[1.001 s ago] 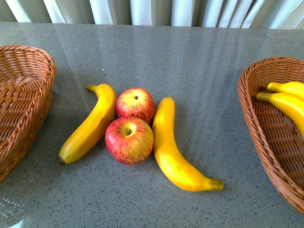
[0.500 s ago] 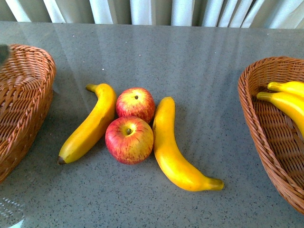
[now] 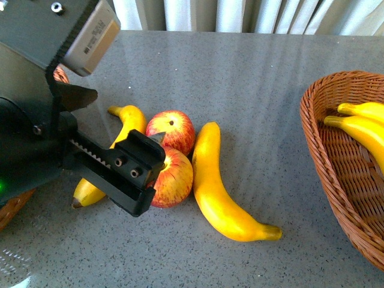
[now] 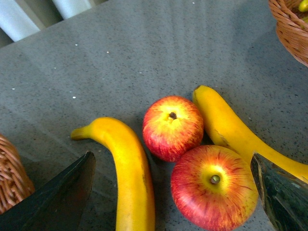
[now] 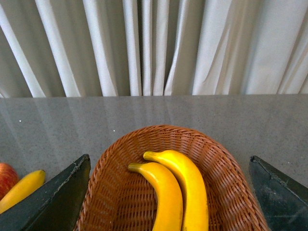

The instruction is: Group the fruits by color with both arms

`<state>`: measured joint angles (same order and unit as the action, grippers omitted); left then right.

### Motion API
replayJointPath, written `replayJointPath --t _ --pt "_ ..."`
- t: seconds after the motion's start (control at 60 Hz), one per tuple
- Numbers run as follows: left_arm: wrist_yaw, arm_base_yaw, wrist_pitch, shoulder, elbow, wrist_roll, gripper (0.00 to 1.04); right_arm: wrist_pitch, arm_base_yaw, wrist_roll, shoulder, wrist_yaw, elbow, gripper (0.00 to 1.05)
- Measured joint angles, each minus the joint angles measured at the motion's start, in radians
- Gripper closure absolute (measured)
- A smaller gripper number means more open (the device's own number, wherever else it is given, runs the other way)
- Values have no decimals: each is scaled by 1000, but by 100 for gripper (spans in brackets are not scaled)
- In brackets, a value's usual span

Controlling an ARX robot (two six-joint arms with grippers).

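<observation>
The near apple (image 3: 177, 180) looks firm, smooth and light, likely to roll, so it wants a grip across its widest middle. It sits on the bench (image 3: 252, 78) touching the far apple (image 3: 171, 129), with one banana (image 3: 219, 192) against it and another banana (image 3: 129, 120) just beside it. The left fingers (image 4: 62, 197) are spread wide above it, empty and apparently not touching. The right fingers (image 5: 53, 202), well away from the apple, hang apart and empty over a basket (image 5: 120, 154).
</observation>
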<state>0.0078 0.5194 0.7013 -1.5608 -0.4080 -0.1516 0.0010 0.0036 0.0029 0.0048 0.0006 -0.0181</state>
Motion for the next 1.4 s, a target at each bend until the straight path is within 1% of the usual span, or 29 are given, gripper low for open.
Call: replayJointPath --t 0.15,0.55,0.85,1.401 --pt "44 21 8 -66 -22 10 9 0 0 0 0 0 0 9" --pt "74 50 36 -169 -35 39 9 0 0 0 0 0 0 9" --pt "78 53 65 -272 -61 33 9 0 0 0 0 0 0 9" --pt "78 47 69 -328 -89 29 9 0 0 0 0 0 0 9"
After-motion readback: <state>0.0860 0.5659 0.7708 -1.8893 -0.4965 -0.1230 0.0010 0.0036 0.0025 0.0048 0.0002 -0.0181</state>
